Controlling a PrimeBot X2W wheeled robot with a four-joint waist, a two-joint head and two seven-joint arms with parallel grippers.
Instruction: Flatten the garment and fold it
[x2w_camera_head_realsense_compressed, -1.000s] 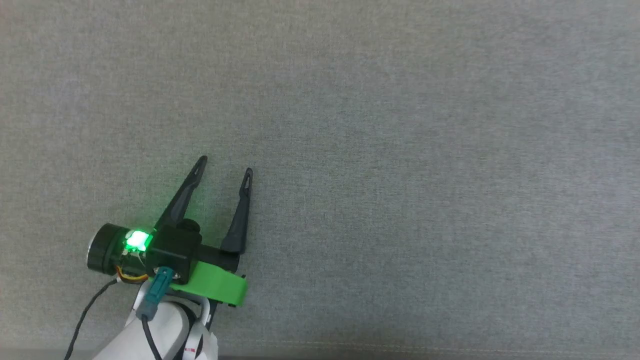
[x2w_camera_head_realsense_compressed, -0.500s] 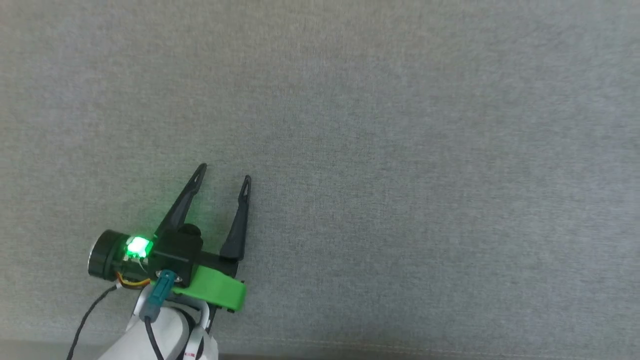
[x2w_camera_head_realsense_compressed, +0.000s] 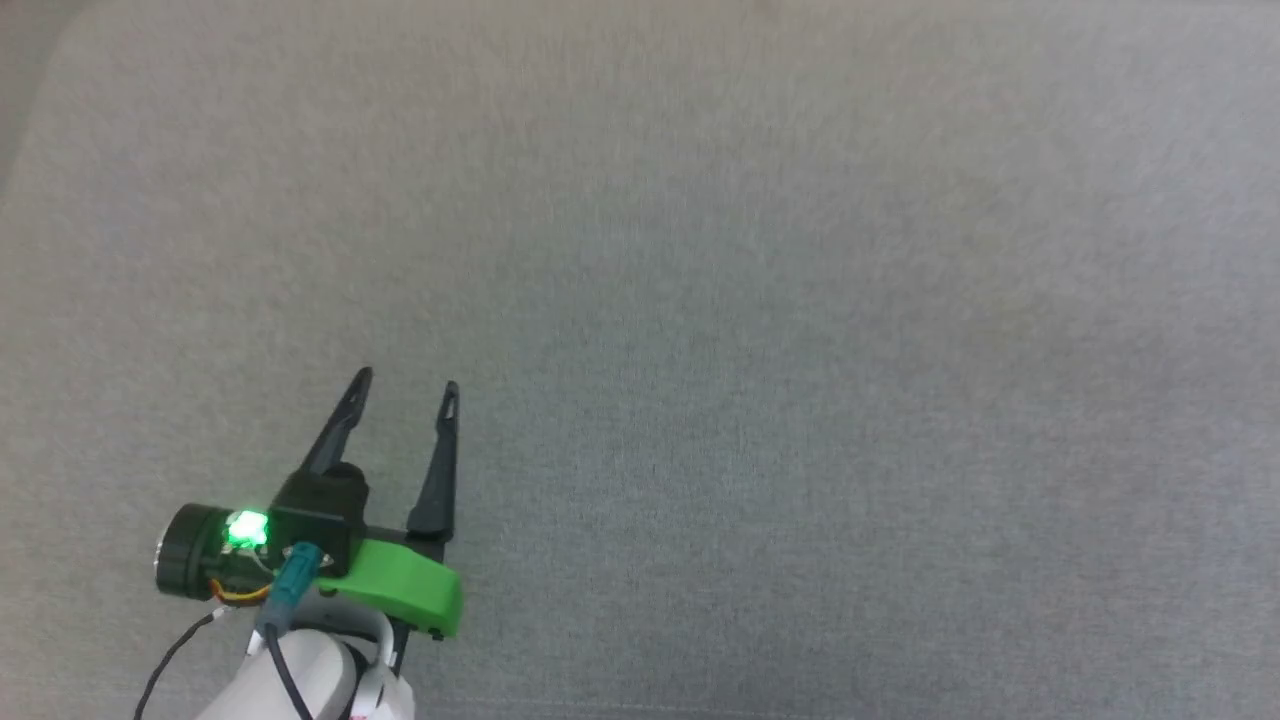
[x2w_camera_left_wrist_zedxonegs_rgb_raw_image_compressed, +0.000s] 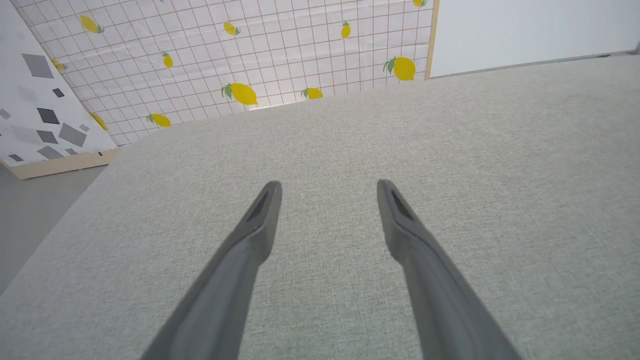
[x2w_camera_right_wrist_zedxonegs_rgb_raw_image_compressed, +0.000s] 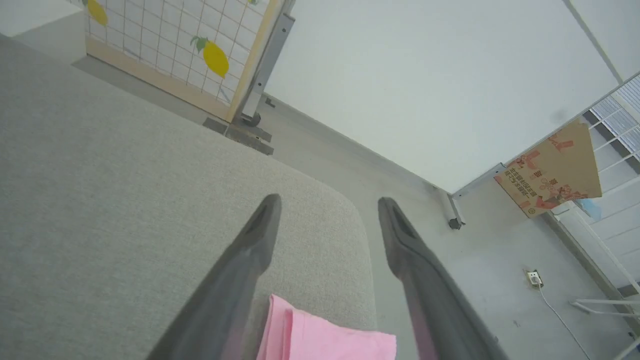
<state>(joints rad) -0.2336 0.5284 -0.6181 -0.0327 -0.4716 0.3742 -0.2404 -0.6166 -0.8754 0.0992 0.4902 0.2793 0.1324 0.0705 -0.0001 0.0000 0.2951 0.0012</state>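
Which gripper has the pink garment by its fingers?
The right gripper: the garment shows between its open fingers; the left gripper has bare grey surface ahead.

Left gripper (x2w_camera_head_realsense_compressed: 407, 379), jaws apart, hovers over grey fabric (x2w_camera_head_realsense_compressed: 800, 300).

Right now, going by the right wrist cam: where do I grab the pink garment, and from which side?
Pinch the stacked edge of the pink garment nearest the finger on that view's left, where a ridge shows doubled layers. Bring the open right gripper in low from the bare grey cushion side, I'd say; the other end lies by the cushion's rounded corner.
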